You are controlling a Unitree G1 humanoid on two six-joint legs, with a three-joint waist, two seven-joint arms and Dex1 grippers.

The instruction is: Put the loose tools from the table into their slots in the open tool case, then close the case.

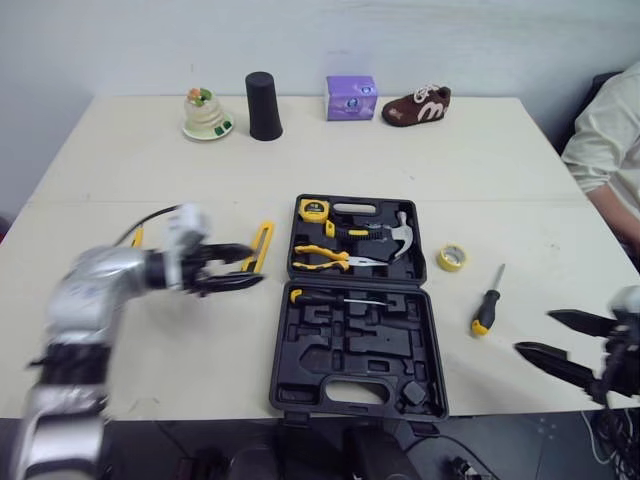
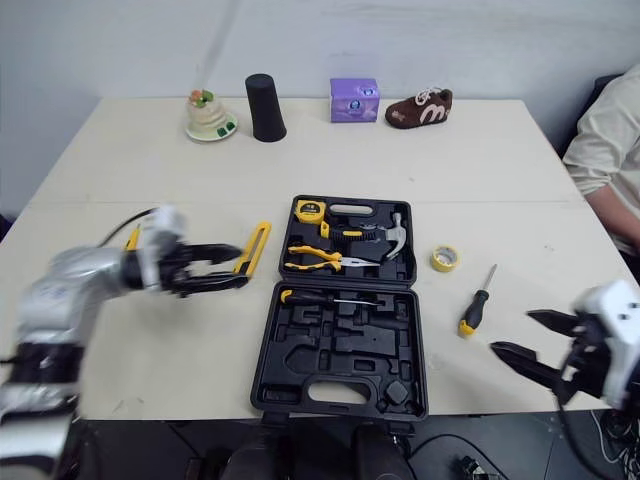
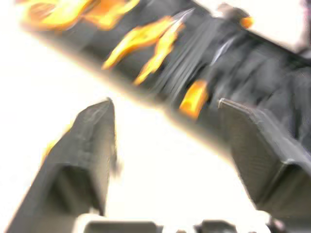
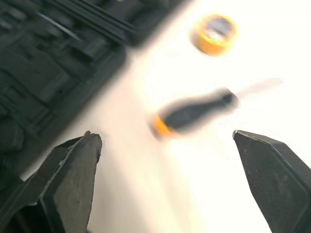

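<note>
Hovering over the table (image 1: pixel 150 340) left of the open tool case (image 1: pixel 350 355), the left gripper (image 1: pixel 240 268) is released, its black fingers spread and empty. The fingertips point toward the case and lie just beside a yellow bar-shaped tool (image 1: pixel 263 243) resting on the table along the case's left side.

The right gripper (image 1: pixel 556 341) is at the table's near right edge, likewise released, fingers wide apart and empty. The loose screwdriver (image 1: pixel 487 305), black-handled with an orange end, lies between this gripper and the case, touching neither. A yellow tape roll (image 1: pixel 452 257) sits just beyond it.

Case contents:
- The far half holds a yellow tape measure (image 1: pixel 314 210), yellow-handled pliers (image 1: pixel 325 257) and a hammer (image 1: pixel 400 236).
- A stowed screwdriver (image 1: pixel 335 297) lies along the near half's far edge.

At the table's far edge stand an ornament (image 1: pixel 207 115), a black cup (image 1: pixel 264 105), a purple box (image 1: pixel 351 98) and a brown shoe (image 1: pixel 417 105). The shoe bears a white M-shaped mark. The print on the box is too small to read.
</note>
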